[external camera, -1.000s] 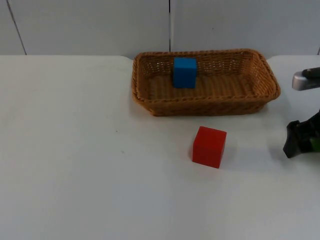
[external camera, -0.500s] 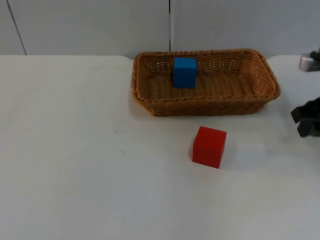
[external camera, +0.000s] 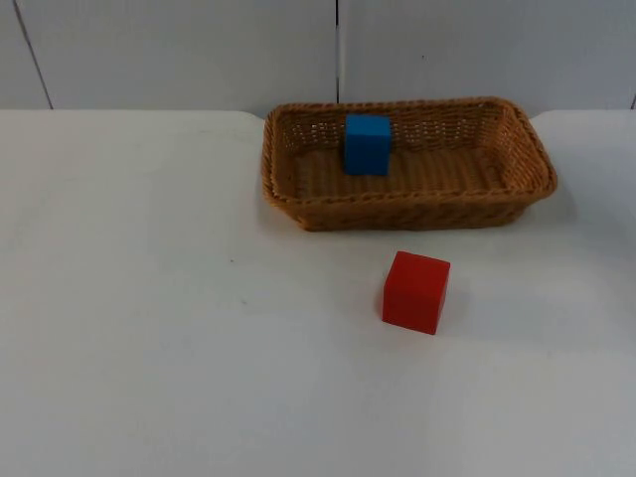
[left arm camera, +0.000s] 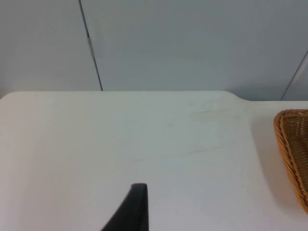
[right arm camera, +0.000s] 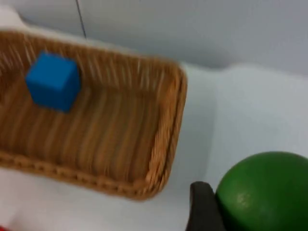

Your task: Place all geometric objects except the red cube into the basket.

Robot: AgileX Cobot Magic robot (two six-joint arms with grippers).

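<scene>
A brown wicker basket stands at the back of the table, right of centre. A blue cube rests inside it against the far wall. The red cube sits on the table just in front of the basket. In the right wrist view my right gripper is shut on a green ball, off the basket's right end, with the blue cube farther in. My left gripper waits over bare table left of the basket.
The grey partition wall closes off the table behind the basket. White table top stretches wide to the left and front of the red cube.
The right arm, seen at the top view's right edge a second ago, has drawn back to the right and out of that view. The cubes and basket have not moved.
</scene>
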